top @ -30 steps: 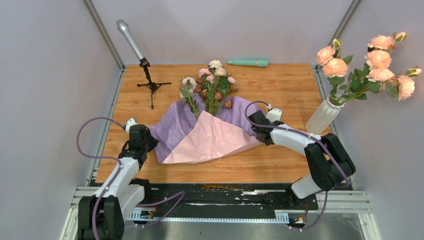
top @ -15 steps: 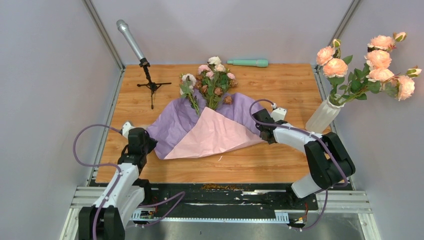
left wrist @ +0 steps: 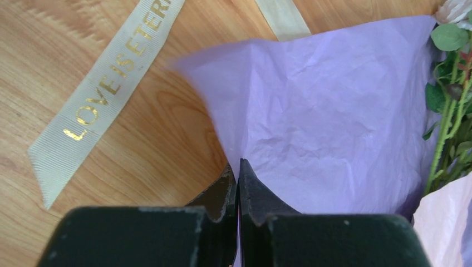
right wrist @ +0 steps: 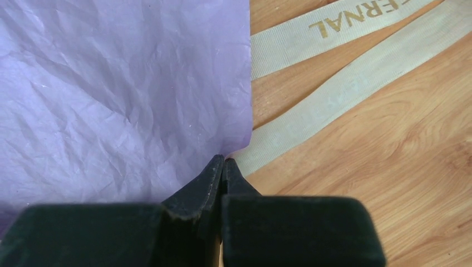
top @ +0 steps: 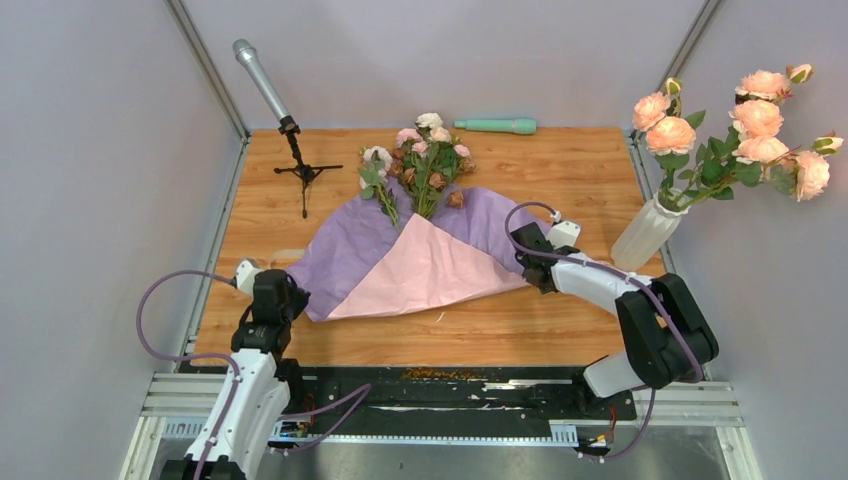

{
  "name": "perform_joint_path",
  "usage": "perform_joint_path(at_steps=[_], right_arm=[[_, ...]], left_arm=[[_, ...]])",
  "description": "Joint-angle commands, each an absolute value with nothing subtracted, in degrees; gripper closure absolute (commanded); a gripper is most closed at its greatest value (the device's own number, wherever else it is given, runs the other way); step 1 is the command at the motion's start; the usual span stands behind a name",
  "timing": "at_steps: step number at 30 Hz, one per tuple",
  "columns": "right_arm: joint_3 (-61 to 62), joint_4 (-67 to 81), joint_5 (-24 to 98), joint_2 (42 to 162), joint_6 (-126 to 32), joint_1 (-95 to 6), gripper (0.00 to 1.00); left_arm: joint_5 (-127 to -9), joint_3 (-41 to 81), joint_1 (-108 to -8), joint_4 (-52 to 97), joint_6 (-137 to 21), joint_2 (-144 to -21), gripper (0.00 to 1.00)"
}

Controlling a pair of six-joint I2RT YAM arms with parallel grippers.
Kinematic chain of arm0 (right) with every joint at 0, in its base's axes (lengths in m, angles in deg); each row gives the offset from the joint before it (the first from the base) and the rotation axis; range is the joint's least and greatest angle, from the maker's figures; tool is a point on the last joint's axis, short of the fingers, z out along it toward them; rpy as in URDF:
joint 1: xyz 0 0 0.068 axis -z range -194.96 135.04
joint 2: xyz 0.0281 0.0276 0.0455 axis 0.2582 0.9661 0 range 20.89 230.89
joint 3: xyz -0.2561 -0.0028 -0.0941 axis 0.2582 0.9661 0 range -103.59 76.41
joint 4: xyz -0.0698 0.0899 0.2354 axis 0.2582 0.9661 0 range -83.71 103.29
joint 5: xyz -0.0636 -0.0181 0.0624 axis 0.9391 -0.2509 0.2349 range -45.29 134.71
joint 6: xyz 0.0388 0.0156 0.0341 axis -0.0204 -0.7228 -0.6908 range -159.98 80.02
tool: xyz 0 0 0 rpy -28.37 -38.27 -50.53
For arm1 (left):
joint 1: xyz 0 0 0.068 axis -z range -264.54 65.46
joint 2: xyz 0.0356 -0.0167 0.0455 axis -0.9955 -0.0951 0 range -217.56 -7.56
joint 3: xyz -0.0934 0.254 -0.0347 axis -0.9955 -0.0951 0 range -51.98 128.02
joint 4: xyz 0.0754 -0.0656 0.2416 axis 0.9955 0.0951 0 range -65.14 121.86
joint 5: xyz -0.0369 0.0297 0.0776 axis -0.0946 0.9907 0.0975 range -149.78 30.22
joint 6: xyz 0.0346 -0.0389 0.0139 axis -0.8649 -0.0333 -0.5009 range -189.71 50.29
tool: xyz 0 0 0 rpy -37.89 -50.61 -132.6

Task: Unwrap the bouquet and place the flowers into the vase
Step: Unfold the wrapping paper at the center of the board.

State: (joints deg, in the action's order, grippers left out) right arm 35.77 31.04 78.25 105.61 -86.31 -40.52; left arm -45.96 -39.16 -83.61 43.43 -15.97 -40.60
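- The cream ribbon (left wrist: 106, 94) is already off and lies loose on the wooden table (top: 560, 170), so we judge the untying done.
- The wrapping paper (top: 400, 265) is spread wide and nearly flat. Lilac wings reach left and right, and a pink flap is folded over the middle.
- Our left gripper (left wrist: 238, 167) has its jaws pressed together on the left corner of the lilac sheet.
- Our right gripper (right wrist: 224, 162) is clamped the same way on the sheet's right corner, just beside a strand of ribbon.
- The flowers (top: 425, 165) lie at the far end of the paper, heads pointing away from us and stems running under the pink flap. None is lifted.
- The ribbed white vase (top: 640, 235) stands at the table's right edge, well apart from the flowers. It already holds larger peach roses (top: 755, 130).
- We reckon the unwrapping is almost finished. What is left is to let go of the paper, gather the stems and carry them to the vase.
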Motion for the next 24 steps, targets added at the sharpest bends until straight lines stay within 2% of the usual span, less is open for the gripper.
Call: perform_joint_path(at_steps=[1,2,3,4,6,8,11,14,18,21,24], right_arm=[[36.06,31.78,80.58,101.72,-85.79,-39.79,0.98],[35.87,31.77,80.15,100.85,-84.8,-39.75,0.89],[35.81,31.56,79.81,99.74,-83.56,-39.75,0.75],[35.81,31.34,79.56,98.52,-82.03,-39.75,0.63],[35.63,31.31,79.36,95.96,-79.24,-39.75,0.43],[35.55,31.33,79.16,92.78,-76.33,-39.7,0.33],[35.31,31.61,78.38,87.52,-71.71,-39.76,0.24],[35.25,28.22,72.65,84.09,-63.71,-39.75,0.19],[33.28,24.13,57.17,83.68,-54.33,-39.71,0.15],[32.92,19.73,40.76,84.5,-50.12,-39.66,0.1],[33.3,15.82,30.33,85.81,-47.66,-39.58,0.08]], left_arm=[[-43.29,-37.22,-84.28,45.5,-17.04,-40.35,0.82],[-43.58,-36.56,-84.28,46.15,-18.22,-40.06,0.66],[-43.64,-35.05,-84.28,46.62,-18.83,-39.89,0.56],[-43.64,-34.11,-84.28,47.75,-20.18,-39.37,0.38],[-43.36,-30.95,-84.28,49.73,-22.71,-38.88,0.18],[-42.8,-26.85,-84.28,51.93,-25.72,-38.97,0.1],[-42.39,-19.28,-84.28,54.4,-30.36,-40.22,0.06],[-47.53,-12.8,-84.28,53.86,-36.3,-44.6,0.05],[-58.19,-7.65,-83.04,51.63,-40.09,-53.0,0.05],[-61.37,-6.68,-76.6,46.62,-42.63,-58.37,0.05],[-64.77,-6.0,-70.97,41.54,-44.2,-63.01,0.04]])
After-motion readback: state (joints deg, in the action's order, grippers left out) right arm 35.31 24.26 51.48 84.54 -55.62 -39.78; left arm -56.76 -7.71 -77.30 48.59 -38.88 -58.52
